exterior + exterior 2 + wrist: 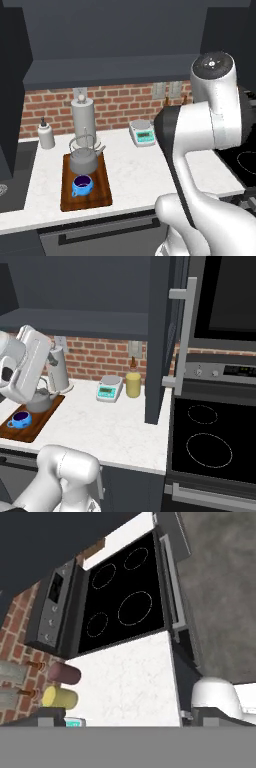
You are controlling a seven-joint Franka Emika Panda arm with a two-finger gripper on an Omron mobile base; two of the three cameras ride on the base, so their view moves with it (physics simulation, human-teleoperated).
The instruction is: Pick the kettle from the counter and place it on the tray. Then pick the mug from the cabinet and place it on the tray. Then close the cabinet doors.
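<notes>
Both kettle [85, 157] and mug [81, 185] on tray [102, 196], pincer [122, 722] seemingly open, well apart

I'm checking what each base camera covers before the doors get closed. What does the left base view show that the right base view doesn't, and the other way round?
Left base view alone: a white soap bottle at the counter's left end.

Right base view alone: the open cabinet door with its silver bar handle and a yellow jar.

Both: the kettle and blue mug on the tray, the paper-towel cylinder and the small scale.
</notes>
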